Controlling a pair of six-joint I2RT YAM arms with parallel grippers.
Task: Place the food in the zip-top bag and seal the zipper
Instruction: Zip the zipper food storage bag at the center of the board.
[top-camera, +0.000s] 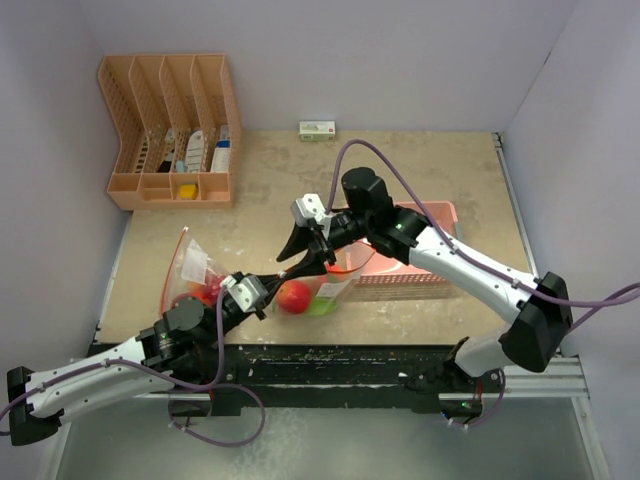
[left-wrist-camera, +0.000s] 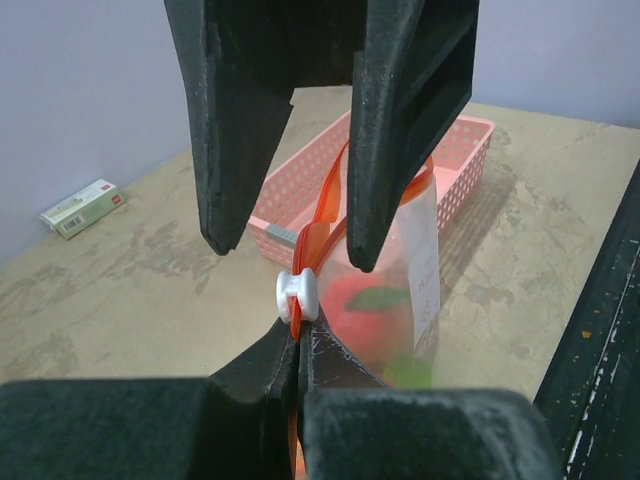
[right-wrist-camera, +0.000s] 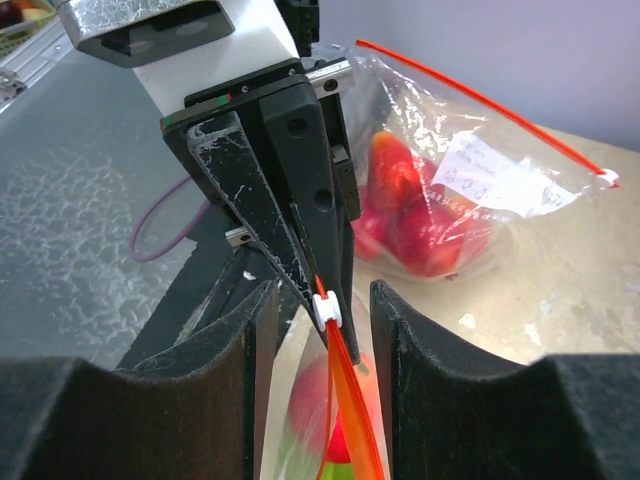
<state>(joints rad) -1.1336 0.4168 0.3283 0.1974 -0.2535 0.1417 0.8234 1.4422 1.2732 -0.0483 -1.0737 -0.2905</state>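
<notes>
Left arm (top-camera: 110, 365) low from lower left | left gripper (left-wrist-camera: 298, 335) pinching zip-top bag (left-wrist-camera: 425, 255) | right arm (top-camera: 470, 270) arched from lower right | right gripper (right-wrist-camera: 325, 298) fingers spread

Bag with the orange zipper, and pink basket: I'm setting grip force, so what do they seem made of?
The bag: thin clear plastic film, glossy; it creases and the red fruit shows through. The basket: pink plastic, probably rigid moulded, matte, with regular rows of holes in its walls.

Overhead camera looks down; opposed wrist cameras closely share the slider (left-wrist-camera: 297, 295).
</notes>
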